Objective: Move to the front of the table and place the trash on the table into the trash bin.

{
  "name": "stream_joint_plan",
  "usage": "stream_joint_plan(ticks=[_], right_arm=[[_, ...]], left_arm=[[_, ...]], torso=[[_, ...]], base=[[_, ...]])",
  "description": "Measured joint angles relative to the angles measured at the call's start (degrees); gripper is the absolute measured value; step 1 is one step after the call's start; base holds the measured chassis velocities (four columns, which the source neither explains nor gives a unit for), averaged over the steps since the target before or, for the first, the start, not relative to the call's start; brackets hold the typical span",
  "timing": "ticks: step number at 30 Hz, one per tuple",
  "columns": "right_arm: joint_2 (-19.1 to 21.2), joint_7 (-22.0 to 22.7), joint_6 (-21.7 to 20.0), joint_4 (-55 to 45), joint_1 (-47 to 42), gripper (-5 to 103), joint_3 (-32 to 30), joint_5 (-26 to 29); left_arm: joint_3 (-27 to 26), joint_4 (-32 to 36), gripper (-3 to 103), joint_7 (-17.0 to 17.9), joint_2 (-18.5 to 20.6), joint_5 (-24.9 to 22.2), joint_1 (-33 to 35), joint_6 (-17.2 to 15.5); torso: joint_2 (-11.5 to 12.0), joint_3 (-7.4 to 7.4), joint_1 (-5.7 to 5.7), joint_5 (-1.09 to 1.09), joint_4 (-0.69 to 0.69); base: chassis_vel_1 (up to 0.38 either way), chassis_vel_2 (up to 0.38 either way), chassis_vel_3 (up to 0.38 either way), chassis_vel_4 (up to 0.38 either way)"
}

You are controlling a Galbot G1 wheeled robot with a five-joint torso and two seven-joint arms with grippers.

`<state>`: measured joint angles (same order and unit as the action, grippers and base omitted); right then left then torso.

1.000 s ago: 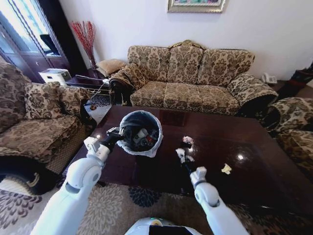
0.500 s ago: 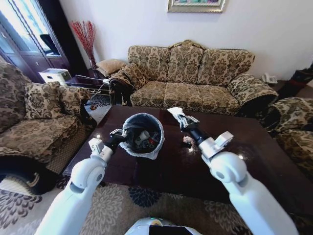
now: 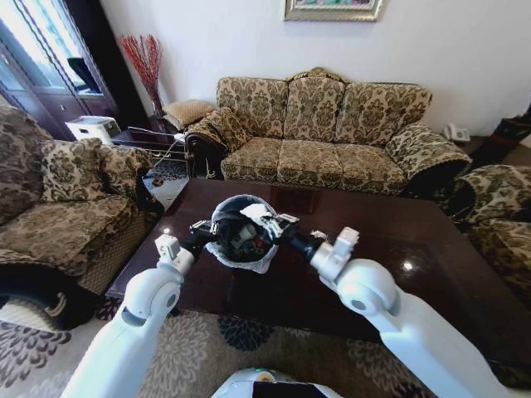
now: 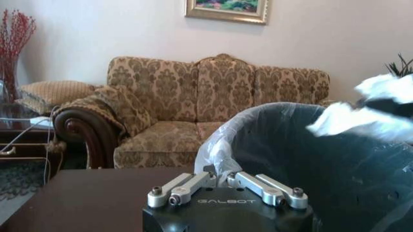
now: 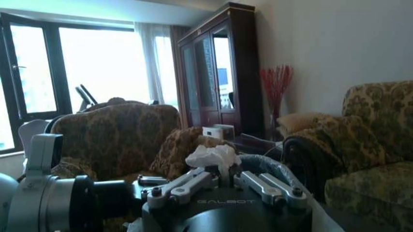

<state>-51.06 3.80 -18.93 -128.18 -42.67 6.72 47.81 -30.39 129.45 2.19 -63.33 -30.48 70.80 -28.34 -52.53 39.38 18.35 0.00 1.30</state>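
Observation:
The trash bin [image 3: 235, 251], black with a whitish bag liner, is held tilted above the dark table [image 3: 431, 240]. My left gripper [image 3: 204, 231] is shut on its rim; in the left wrist view the left gripper [image 4: 223, 185] pinches the liner at the bin [image 4: 290, 150] edge. My right gripper [image 3: 272, 223] is shut on a crumpled white paper wad [image 3: 254, 215] right over the bin's mouth. The wad [image 5: 210, 156] sticks up between the right gripper [image 5: 223, 182] fingers, and it also hangs over the bin as the wad [image 4: 358, 122]. Several bits of trash lie inside the bin.
A small pale scrap [image 3: 319, 235] lies on the table just behind my right forearm. A patterned sofa [image 3: 323, 133] stands beyond the table, with armchairs at the left [image 3: 66, 199] and right [image 3: 498, 207]. A patterned rug [image 3: 199, 348] covers the near floor.
My right gripper picked the wad off the table, lifted it over the far side, then swung left and back to the bin's mouth. The left gripper and bin barely moved.

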Motion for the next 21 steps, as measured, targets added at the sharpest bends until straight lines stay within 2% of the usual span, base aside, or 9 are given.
stream_joint_plan(ticks=[2, 3, 6, 7, 10, 12, 15, 18, 21], right_arm=[[-0.8, 0.1, 0.0, 1.4, 1.7, 13, 1.5, -0.1], [-0.8, 0.1, 0.0, 1.4, 1.7, 13, 1.5, -0.1], [-1.5, 0.0, 0.1, 2.4, 3.1, 28, 2.5, -0.2], [-1.5, 0.0, 0.1, 2.4, 3.1, 28, 2.5, -0.2], [-1.4, 0.0, 0.2, 2.4, 3.3, 45, 2.7, -0.2], [-1.3, 0.0, 0.2, 2.3, 3.3, 45, 2.7, -0.2], [-1.2, -0.1, 0.2, 2.2, 3.2, 56, 2.6, -0.2], [-1.2, -0.1, 0.2, 2.2, 3.2, 72, 2.6, -0.2], [-1.2, -0.2, 0.2, 2.1, 3.2, 78, 2.7, -0.2]], left_arm=[[-0.1, 0.0, 3, 0.0, 0.0, 0.0, 0.0, 0.0], [-0.1, 0.0, 3, 0.0, 0.0, 0.0, 0.0, 0.0], [-0.2, 0.1, 3, 0.0, -0.2, 0.0, -0.1, -0.1], [-0.2, 0.1, 3, 0.0, -0.2, 0.0, -0.1, -0.1], [-0.2, 0.0, 3, -0.1, -0.4, 0.0, -0.3, -0.1], [-0.2, 0.0, 3, -0.1, -0.4, 0.0, -0.3, -0.1], [-0.2, -0.1, 3, -0.1, -0.4, 0.0, -0.5, -0.1], [-0.2, -0.1, 3, -0.2, -0.3, 0.0, -0.5, -0.1], [-0.2, 0.1, 3, -0.2, -0.3, 0.0, -0.4, -0.1]], torso=[[0.0, 0.0, 0.01, 0.0, 0.0], [0.0, 0.0, 0.01, 0.0, 0.0], [0.0, 0.0, 0.0, 0.0, 0.0], [0.0, 0.0, 0.0, 0.0, 0.0], [0.0, 0.0, 0.0, 0.0, -0.01], [0.0, 0.0, 0.0, 0.0, -0.01], [0.0, 0.0, 0.0, 0.0, -0.01], [0.0, -0.01, 0.0, 0.0, -0.01], [0.0, -0.01, 0.0, 0.0, -0.01]], base=[[0.0, 0.0, 0.0, 0.0], [0.0, 0.0, 0.0, 0.0], [0.0, 0.0, 0.0, 0.0], [0.0, 0.0, 0.0, 0.0], [0.0, 0.0, 0.0, 0.0], [0.0, 0.0, 0.0, 0.0], [0.0, 0.0, 0.0, 0.0], [0.0, 0.0, 0.0, 0.0], [0.0, 0.0, 0.0, 0.0]])
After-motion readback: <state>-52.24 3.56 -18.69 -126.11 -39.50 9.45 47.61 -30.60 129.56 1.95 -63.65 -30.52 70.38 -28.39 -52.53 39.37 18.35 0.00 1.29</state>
